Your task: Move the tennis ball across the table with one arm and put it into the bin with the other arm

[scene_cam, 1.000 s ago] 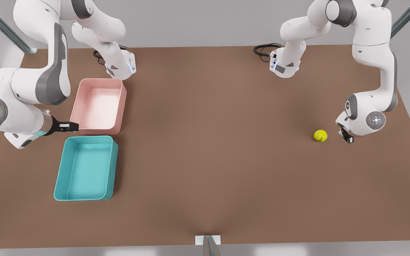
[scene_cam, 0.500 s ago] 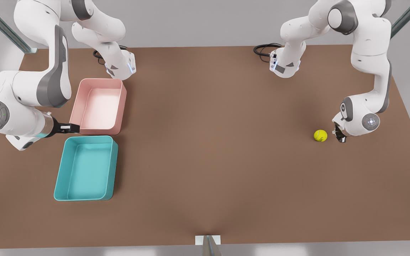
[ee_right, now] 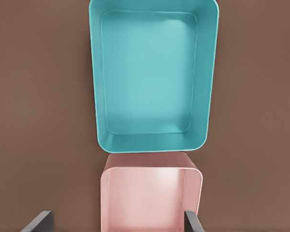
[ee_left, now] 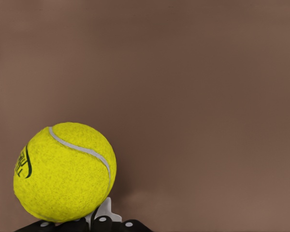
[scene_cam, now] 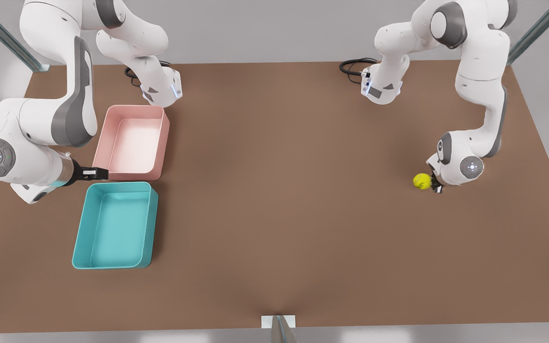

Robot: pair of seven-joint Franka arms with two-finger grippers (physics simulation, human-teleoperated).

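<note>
- The tennis ball (scene_cam: 421, 181) lies on the table (scene_cam: 284, 200) near the front view's right edge, well apart from the teal bin (scene_cam: 115, 225) at the front view's left.
- The left gripper (scene_cam: 435, 185) is low at the table and touches the ball's right side. The step in hand looks like a push or roll of the ball toward the bins, not a lift.
- Whether its jaws are open or closed I cannot tell; the left wrist view shows only a scrap of black and white gripper parts under the ball (ee_left: 64, 172).
- The right gripper (scene_cam: 94, 172) waits at the near-left corner of the pink tub (scene_cam: 133, 141), above the gap between the tubs. Its fingers (ee_right: 37, 222) stand wide apart with nothing between them.
- Next, the ball needs a straight push leftward across the table, firm enough to reach the waiting arm.
- The left wrist view alone shows the ball's white seam and dark logo. The right wrist view shows the bin (ee_right: 153, 76) empty, and the pink tub (ee_right: 151, 195) just beside it.
</note>
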